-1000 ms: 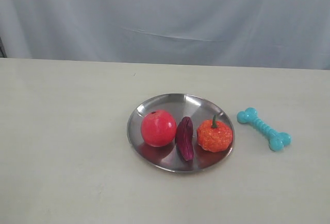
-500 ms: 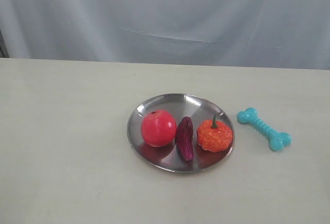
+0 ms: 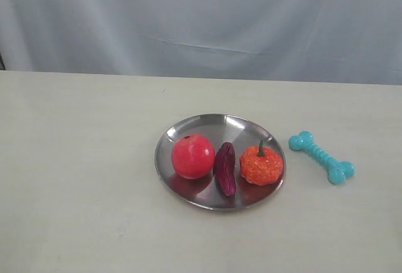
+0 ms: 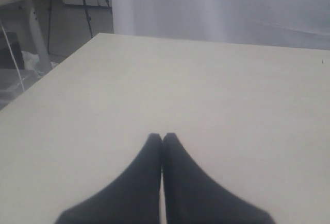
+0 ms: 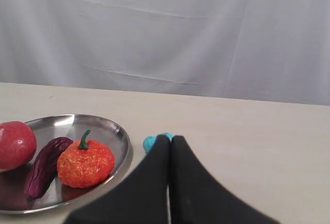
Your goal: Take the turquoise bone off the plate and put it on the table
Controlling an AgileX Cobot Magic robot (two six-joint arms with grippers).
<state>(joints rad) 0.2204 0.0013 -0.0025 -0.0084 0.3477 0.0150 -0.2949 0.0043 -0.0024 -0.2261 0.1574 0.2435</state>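
The small turquoise ribbed toy bone [image 3: 321, 157] is lying flat on the plain cream-beige table [image 3: 81, 160], just beside the round shiny silver metal plate [image 3: 207, 120] on its right and not touching it, so the placing looks done. Doing this step well, I judge, is now a matter of holding both arms clear so nothing nudges the bone. The right end effector [image 5: 170, 139] is hovering over the table, its dark fingers pressed together on nothing, with the bone's tip peeking out beyond them. The left end effector [image 4: 162, 137] is likewise pinched together and empty. Neither arm is showing in the exterior view.
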